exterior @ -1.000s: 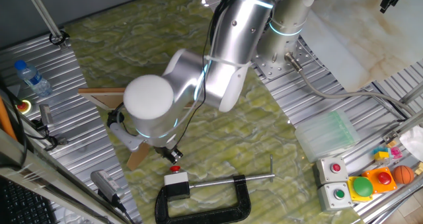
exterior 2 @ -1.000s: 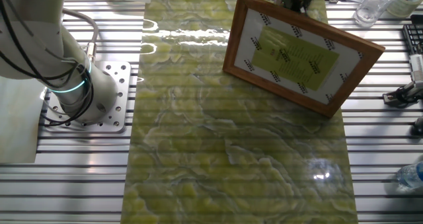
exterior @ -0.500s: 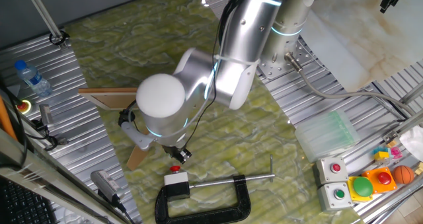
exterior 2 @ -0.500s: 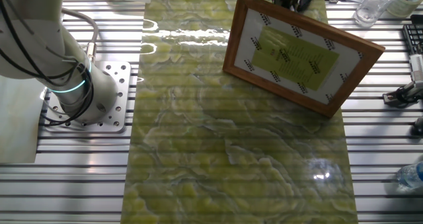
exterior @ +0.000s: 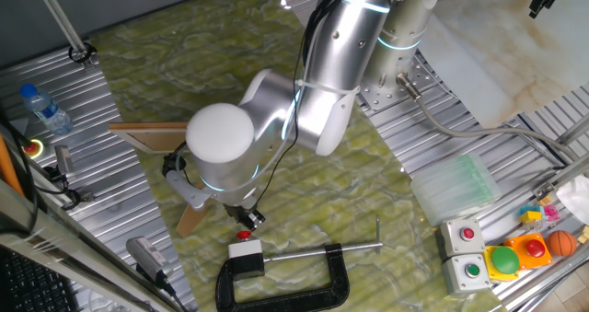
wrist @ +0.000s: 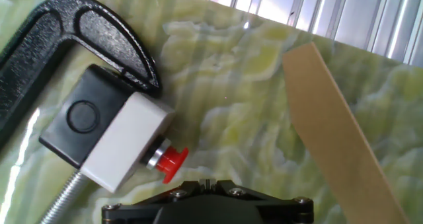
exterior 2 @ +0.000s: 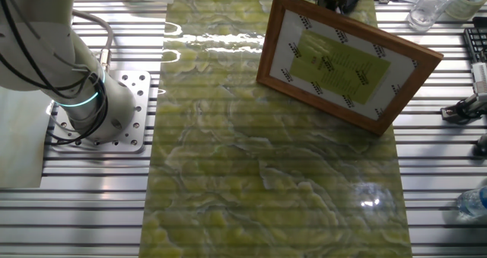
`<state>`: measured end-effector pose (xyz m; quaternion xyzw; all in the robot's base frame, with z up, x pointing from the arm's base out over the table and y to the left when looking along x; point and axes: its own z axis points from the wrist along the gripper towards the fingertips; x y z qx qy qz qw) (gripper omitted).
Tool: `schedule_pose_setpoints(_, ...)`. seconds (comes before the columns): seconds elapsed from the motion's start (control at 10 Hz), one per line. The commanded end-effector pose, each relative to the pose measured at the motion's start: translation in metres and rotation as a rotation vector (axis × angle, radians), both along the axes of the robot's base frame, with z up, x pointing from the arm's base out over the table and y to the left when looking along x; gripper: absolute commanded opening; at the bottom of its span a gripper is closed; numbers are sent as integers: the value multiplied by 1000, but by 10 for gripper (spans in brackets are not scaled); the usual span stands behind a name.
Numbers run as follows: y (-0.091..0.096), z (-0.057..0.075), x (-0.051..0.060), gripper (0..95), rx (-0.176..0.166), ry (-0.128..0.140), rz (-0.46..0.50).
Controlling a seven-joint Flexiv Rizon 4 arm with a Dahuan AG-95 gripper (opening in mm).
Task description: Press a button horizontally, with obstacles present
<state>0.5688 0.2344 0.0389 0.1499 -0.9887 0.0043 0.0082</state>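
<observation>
The tiny red button (wrist: 173,164) sticks out sideways from a small white box (wrist: 125,149) with a black base (wrist: 82,115). It also shows in one fixed view (exterior: 244,234). My gripper (wrist: 206,183) is shut, its fingertips touching each other, just right of the button's cap and very near it. In one fixed view the gripper (exterior: 246,217) hangs right above the button. The obstacle is a wooden picture frame with its support leg. In the other fixed view the frame (exterior 2: 346,56) stands on edge and hides the button.
A black C-clamp (exterior: 287,277) grips the white box and lies in front of it; its arch (wrist: 86,22) fills the hand view's upper left. A box of red and green buttons (exterior: 479,252) is at the right. A water bottle (exterior: 44,108) is at the left.
My arm has shifted a little to the right and down, bringing the gripper closer to the red button. The box, clamp and frame have not moved.
</observation>
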Motion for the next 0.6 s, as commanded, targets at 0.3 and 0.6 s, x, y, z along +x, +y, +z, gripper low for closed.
schedule_pose_setpoints(0.3, 2, -1, 2, 0, 24, -5, -8)
schedule_pose_setpoints(0.6, 5, 1, 5, 0, 26, -2, -10)
